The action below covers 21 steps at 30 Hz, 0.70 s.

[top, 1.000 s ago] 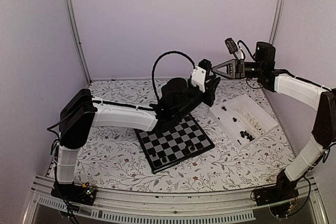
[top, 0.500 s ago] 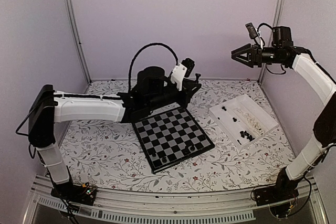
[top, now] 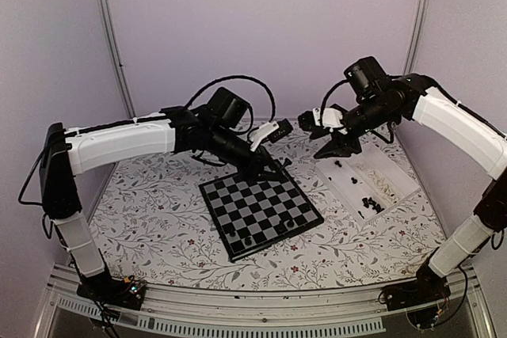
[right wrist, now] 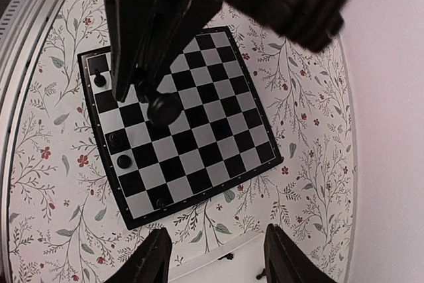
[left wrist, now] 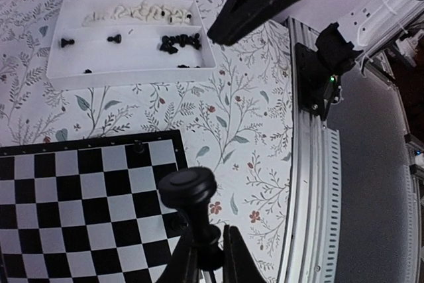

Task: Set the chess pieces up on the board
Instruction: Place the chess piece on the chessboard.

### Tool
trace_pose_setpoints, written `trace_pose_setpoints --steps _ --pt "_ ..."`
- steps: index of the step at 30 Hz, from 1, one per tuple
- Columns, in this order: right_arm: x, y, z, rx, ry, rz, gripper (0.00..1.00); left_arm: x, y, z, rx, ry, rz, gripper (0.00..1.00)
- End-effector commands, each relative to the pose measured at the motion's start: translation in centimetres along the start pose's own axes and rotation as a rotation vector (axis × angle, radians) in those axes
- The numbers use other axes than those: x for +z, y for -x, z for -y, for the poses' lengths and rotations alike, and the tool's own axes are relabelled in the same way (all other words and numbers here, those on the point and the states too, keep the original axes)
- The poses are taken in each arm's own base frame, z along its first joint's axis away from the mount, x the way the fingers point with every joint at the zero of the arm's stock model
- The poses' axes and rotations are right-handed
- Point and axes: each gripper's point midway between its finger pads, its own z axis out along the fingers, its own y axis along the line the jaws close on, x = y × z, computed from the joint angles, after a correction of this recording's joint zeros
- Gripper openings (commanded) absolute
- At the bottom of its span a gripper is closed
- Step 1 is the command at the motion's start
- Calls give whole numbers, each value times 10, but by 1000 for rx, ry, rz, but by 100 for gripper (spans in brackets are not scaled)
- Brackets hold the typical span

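The board [top: 253, 211] lies at mid-table with a few black chess pieces [top: 290, 222] along its near-right edge. My left gripper [top: 279, 165] hangs over the board's far corner, shut on a black chess piece [left wrist: 187, 189] that stands between its fingers [left wrist: 233, 253]. From the right wrist, that held piece [right wrist: 164, 108] shows above the board [right wrist: 199, 130]. My right gripper [top: 333, 146] hovers open and empty over the far-left end of the tray; its fingers [right wrist: 154, 256] frame the tray's rim.
A white tray [top: 396, 165] to the right of the board holds loose black pieces [top: 368, 202] and cream-white pieces [top: 382, 184]. The left wrist view shows the tray [left wrist: 73, 74] beyond the board [left wrist: 66, 190] and the table's metal rail [left wrist: 311, 183].
Both grippers were together high beyond the tray, then parted. My left arm swung back and down to the board's far corner. My right arm swung away, came down over the tray and opened.
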Motion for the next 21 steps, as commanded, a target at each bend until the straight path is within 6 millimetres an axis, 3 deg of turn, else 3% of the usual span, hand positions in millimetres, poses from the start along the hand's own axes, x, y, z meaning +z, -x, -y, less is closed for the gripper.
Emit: trace_pose_setpoints --steps 1,6,13,21 --pt "17 -3 -6 -131 -15 -158 52 1 -20 21 -107 -202 -94 5" --pt "41 6 -35 -204 41 -213 53 10 -25 25 -159 -260 -109 5" --pt "56 18 -61 -247 69 -236 53 14 -24 25 -169 -282 -103 5" --pt "66 19 -71 -264 76 -254 47 16 -21 27 -188 -307 -95 5"
